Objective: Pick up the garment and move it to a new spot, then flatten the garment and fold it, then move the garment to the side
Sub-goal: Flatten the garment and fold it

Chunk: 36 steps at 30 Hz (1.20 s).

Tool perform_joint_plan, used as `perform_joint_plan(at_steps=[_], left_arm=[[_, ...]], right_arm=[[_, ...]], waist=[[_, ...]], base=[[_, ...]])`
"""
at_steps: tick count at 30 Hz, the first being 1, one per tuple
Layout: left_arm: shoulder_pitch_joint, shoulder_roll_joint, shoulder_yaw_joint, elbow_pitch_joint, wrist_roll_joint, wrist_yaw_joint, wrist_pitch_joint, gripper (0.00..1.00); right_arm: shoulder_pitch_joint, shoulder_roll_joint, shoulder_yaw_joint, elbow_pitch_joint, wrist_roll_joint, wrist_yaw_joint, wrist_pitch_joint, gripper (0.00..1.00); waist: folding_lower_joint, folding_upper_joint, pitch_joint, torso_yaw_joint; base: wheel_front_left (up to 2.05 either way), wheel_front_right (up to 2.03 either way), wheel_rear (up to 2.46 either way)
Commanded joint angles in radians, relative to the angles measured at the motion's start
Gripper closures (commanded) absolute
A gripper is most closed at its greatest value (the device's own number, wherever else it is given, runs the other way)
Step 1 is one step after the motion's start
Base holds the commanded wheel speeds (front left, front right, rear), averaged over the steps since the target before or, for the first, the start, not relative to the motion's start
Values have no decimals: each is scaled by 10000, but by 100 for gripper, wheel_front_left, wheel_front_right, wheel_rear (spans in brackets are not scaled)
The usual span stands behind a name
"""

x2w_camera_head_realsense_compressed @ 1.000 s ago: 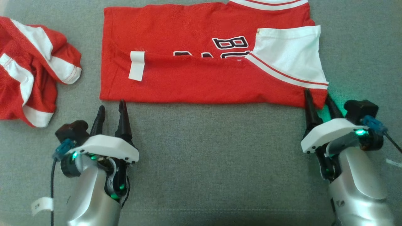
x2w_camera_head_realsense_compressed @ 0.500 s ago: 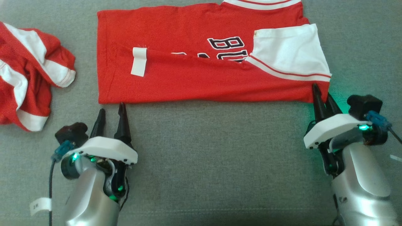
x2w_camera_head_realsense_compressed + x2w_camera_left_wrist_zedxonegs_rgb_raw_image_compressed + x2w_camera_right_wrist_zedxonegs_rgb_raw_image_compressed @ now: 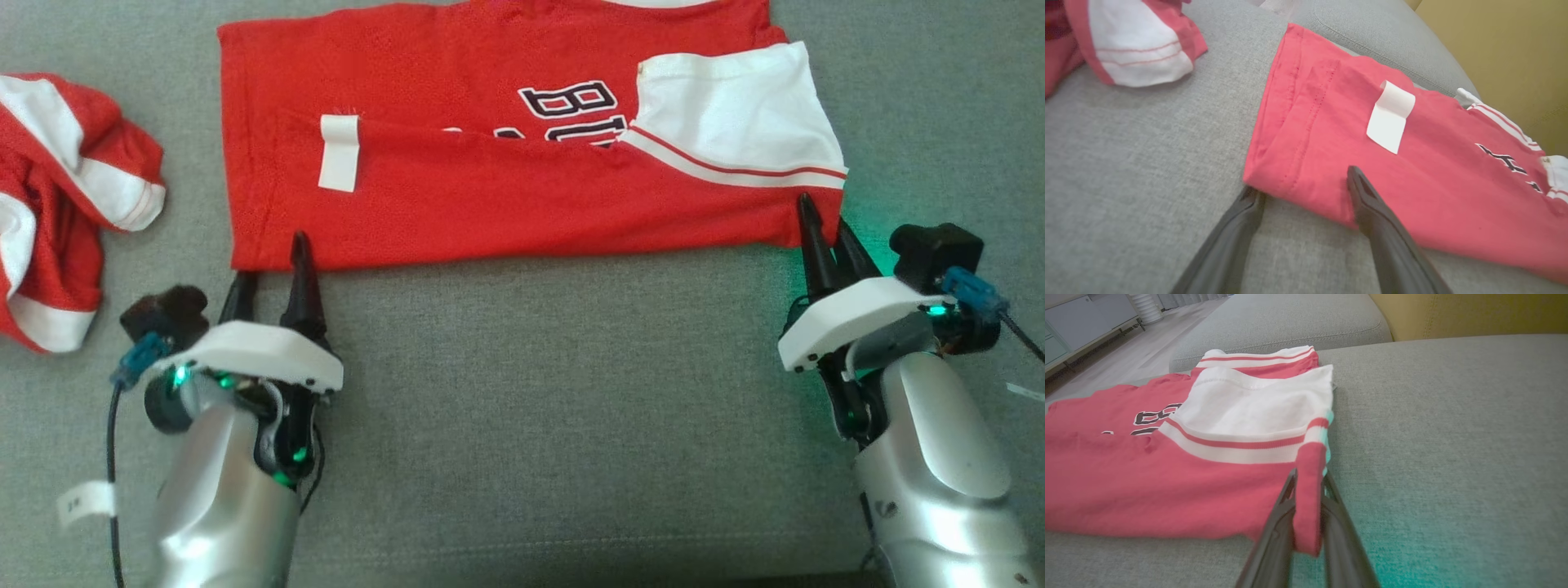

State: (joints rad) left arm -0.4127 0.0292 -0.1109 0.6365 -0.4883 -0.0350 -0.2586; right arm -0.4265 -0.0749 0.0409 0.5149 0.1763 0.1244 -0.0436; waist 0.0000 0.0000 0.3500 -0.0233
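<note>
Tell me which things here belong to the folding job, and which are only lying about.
Part of the job:
- red jersey, partly folded
- right end effector, shut on its near right corner
- left end effector, open at its near left corner

Lying about:
- crumpled red-and-white garment, off to the left
- grey cushion, only the surface underneath

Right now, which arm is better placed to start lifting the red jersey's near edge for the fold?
Right. The right gripper is shut on the near right corner of the red jersey, so it can probably lift. The left gripper is open, its fingers straddling the near left corner, not yet gripping.
</note>
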Motion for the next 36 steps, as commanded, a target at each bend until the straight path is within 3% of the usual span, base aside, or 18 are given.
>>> perform_joint_plan(at_steps=[1,3,4,5,6,7,8,16,24,34,35,36], left_arm=[[-213,210,288,64,119,4,-32,0],[-373,210,179,470,233,-104,-32,0],[-441,210,114,695,262,-156,-32,15],[-501,210,51,885,250,-205,-32,49],[-559,210,-24,1072,247,-244,-32,67],[-606,210,-108,1290,208,-276,-32,93],[-659,210,-178,1518,128,-303,-32,100],[-986,210,-496,2499,-149,-398,-32,100],[258,210,274,1108,-101,-223,-32,100],[2376,210,35,671,-437,36,-32,100],[2453,210,16,627,-422,95,-32,91],[2484,210,-22,439,-241,234,-32,0]], right_arm=[[-319,45,270,-376,33,63,-4,100],[-360,62,323,-402,43,63,2,100],[-375,71,344,-404,50,63,8,100],[-390,79,357,-404,59,63,13,100],[-402,86,364,-402,69,63,15,100],[-413,92,366,-396,83,63,17,100],[-426,96,363,-387,97,63,19,100],[-484,99,289,-244,159,63,-105,100],[175,113,211,240,308,63,-337,100],[2157,1,553,130,954,63,249,100],[2311,-12,553,38,1024,63,310,100],[2506,-42,550,-139,1084,63,398,0]], waist=[[0,0,62,-32],[0,0,107,-65],[0,0,116,-80],[0,0,121,-90],[0,0,119,-95],[0,0,109,-98],[0,0,94,-97],[0,0,-160,-38],[0,0,-1380,93],[0,0,-2869,121],[0,0,-2881,118],[0,0,-2848,141]], base=[[0,0,0],[0,0,0],[0,0,0],[0,0,0],[0,0,0],[0,0,0],[0,0,0],[0,0,0],[0,0,0],[0,0,0],[0,0,0],[0,0,0]])
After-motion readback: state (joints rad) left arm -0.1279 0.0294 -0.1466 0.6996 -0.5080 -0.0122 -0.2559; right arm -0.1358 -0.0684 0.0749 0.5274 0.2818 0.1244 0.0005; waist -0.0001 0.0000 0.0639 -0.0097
